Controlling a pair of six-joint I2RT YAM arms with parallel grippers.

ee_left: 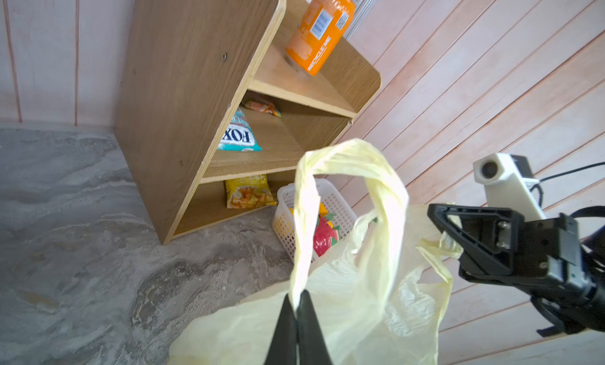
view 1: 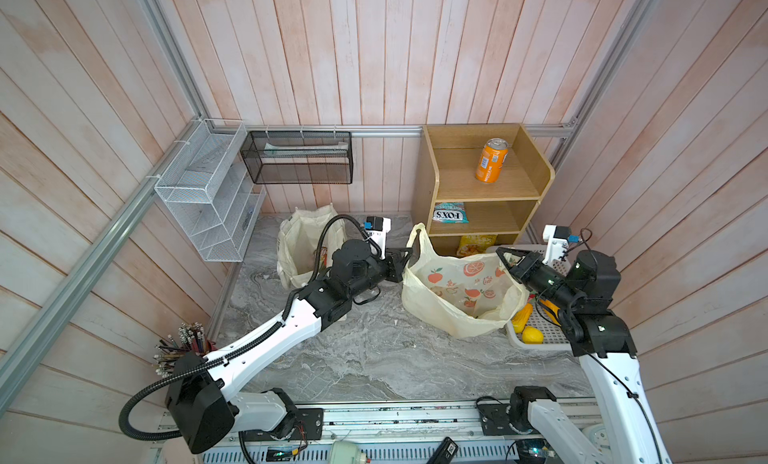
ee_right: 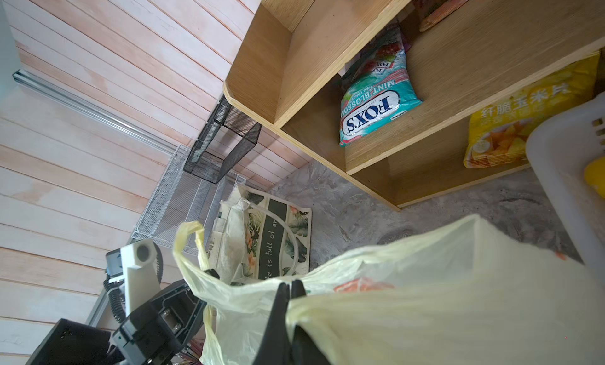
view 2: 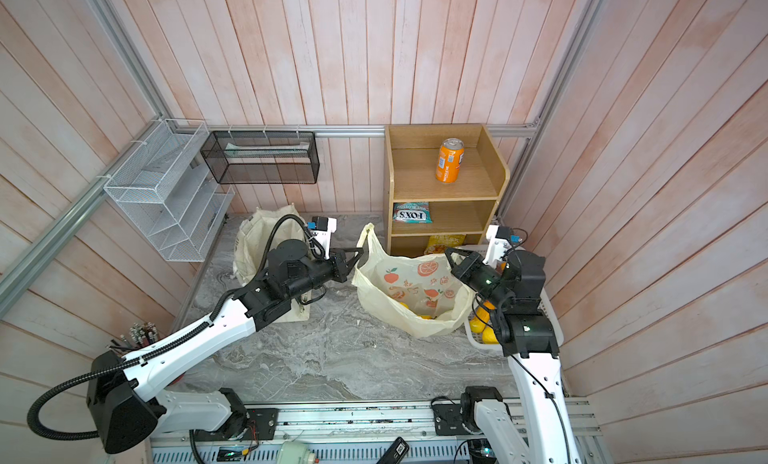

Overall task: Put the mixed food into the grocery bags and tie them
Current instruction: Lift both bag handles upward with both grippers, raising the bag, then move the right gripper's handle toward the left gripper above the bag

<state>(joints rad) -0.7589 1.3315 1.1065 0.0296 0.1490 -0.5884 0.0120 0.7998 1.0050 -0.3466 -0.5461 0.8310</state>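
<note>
Plastic bag (view 2: 415, 281): yellow fruit (view 2: 424, 316) inside (2 pcs)

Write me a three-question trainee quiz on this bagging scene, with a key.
1. True or false: the left gripper is shut on a loop handle of the plastic bag.
2. Where does the orange can stand?
A. On the top level of the wooden shelf unit
B. In a white basket
C. Inside a canvas tote
3. What brand name is printed on the mint packet on the middle shelf?

Key: 1 true; 2 A; 3 FOX'S.
</note>
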